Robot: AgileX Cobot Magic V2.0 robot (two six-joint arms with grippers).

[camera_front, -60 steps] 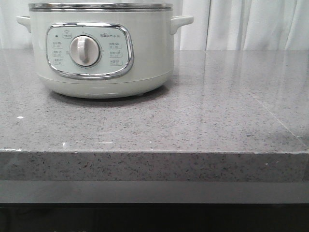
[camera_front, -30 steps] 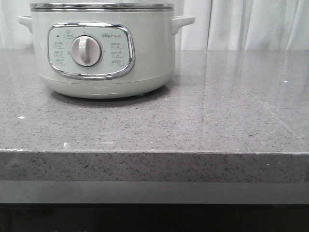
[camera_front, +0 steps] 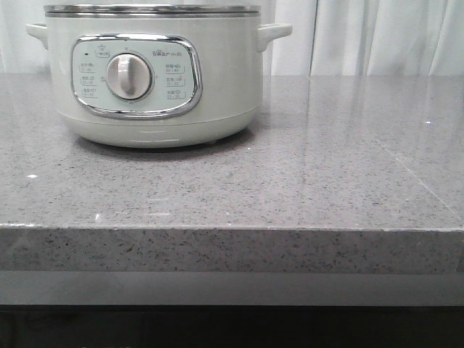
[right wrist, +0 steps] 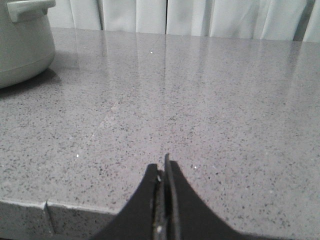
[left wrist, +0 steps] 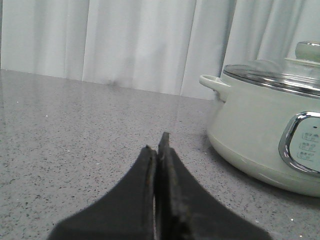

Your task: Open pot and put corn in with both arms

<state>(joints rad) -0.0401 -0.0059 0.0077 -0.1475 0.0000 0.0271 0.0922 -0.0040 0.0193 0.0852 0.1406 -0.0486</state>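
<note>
We see the pot [camera_front: 152, 72] standing on the grey speckled tabletop [camera_front: 290, 181], a large round pale-green cooker with a steel rim [camera_front: 152, 9] and a small handle on each side. On its front sits a chrome-framed control panel [camera_front: 135, 75] with a round, off-white dial [camera_front: 129, 76] in the middle and small labelled icons on either side of it; a short brand mark is printed just above and to the right of the dial, but we cannot read it with any confidence, and the tiny characters under the icons are too small to make out. In the left wrist view the pot carries a glass lid [left wrist: 280, 75] with a pale knob [left wrist: 307, 50] on top, so it is closed. White curtains [camera_front: 362, 36] hang behind the pot. Our left hand [left wrist: 156, 145] is clenched, its two dark fingers pressed together with nothing between them, low over the tabletop beside the pot on the side of its handle [left wrist: 215, 85]. Our right hand [right wrist: 162, 167] is likewise clenched on nothing, near the front edge of the tabletop and well apart from the pot, whose handle and wall show only at the margin of that view. We find no corn in any view.
</note>
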